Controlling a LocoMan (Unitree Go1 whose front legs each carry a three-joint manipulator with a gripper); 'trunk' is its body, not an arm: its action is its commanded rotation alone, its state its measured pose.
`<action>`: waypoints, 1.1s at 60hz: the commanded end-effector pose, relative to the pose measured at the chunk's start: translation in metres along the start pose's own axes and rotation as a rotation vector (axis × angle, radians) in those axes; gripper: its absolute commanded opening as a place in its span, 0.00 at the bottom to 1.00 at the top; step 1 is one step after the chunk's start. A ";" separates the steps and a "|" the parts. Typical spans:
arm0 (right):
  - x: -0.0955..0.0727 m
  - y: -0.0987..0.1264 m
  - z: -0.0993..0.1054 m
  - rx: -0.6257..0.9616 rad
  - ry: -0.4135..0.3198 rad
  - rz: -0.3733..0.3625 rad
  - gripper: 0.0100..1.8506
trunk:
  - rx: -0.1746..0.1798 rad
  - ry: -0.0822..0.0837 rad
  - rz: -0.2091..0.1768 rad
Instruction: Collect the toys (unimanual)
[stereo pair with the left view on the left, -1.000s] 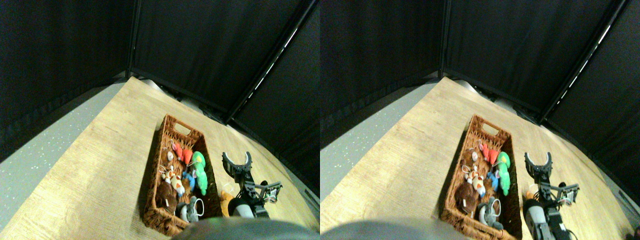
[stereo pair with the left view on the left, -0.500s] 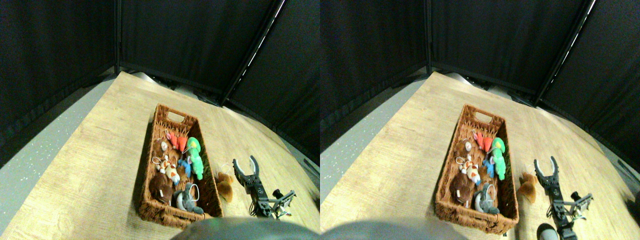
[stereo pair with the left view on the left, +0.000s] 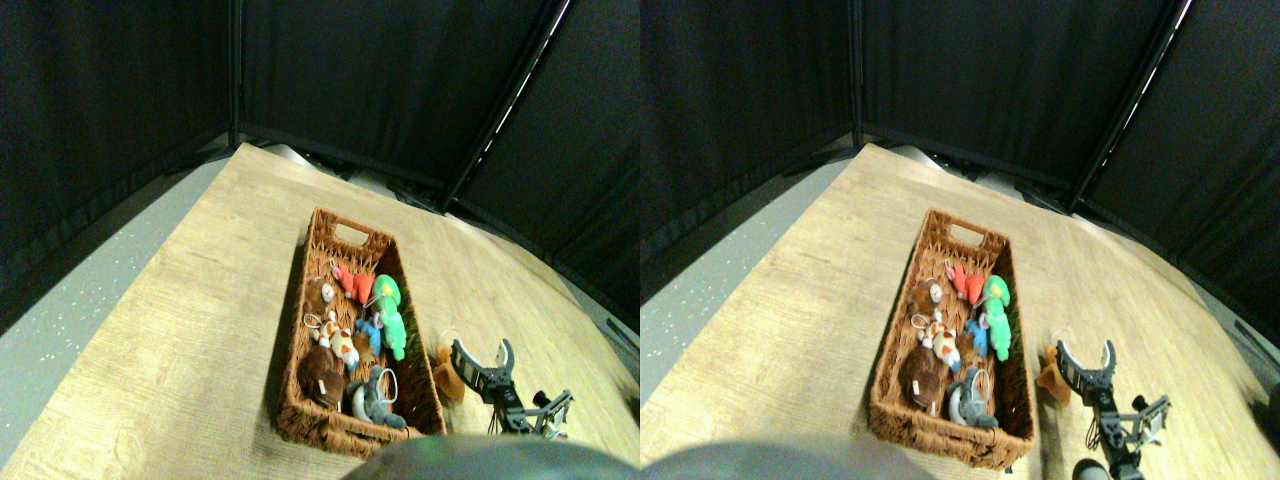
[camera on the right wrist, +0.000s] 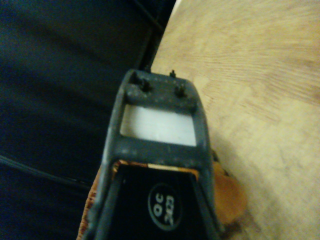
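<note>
Right hand (stereo pair with the left view on the left: 482, 356) sits low over the wood surface (stereo pair with the left view on the left: 180, 330), jaws spread wide, nothing between them. Just off its left jaw tip lies a brown-orange toy (stereo pair with the left view on the left: 444, 371) w/ a pale string loop, on the surface, outside the basket; whether the jaw touches it can't be told. In the wrist view the same orange-brown plush (camera on the right wrist: 229, 197) shows right behind the dark jaw frame, partly hidden by it.

Further left of the hand, past that toy: long wicker basket (stereo pair with the left view on the left: 318, 428), lengthwise away from the robot, cut-out handle at the far end. Inside, far to near: red toy (stereo pair with the left view on the left: 353, 282), green toy (stereo pair with the left view on the left: 391, 313) along the wall nearest the hand, small blue toy (stereo pair with the left view on the left: 371, 333) beside it, white-orange toy (stereo pair with the left view on the left: 340, 343), dark brown toy (stereo pair with the left view on the left: 322, 374), grey toy (stereo pair with the left view on the left: 374, 400) w/ a loop at the near end. Another brownish one by the red toy, too small to make out.

Basket wall stands between the hand and the toys inside. Beyond the hand: bare wood, then black curtains (stereo pair with the left view on the left: 400, 80). Grey floor (stereo pair with the left view on the left: 70, 310) far left. No readable labels on the toys or basket.
</note>
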 end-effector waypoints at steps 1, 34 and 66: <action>-0.002 -0.010 0.000 0.049 -0.027 -0.012 0.43 | -0.023 0.003 0.006; 0.000 -0.036 -0.017 0.086 0.001 -0.037 0.43 | -0.041 -0.008 0.022; 0.026 -0.051 -0.024 0.120 -0.045 -0.054 0.42 | -0.030 -0.004 0.024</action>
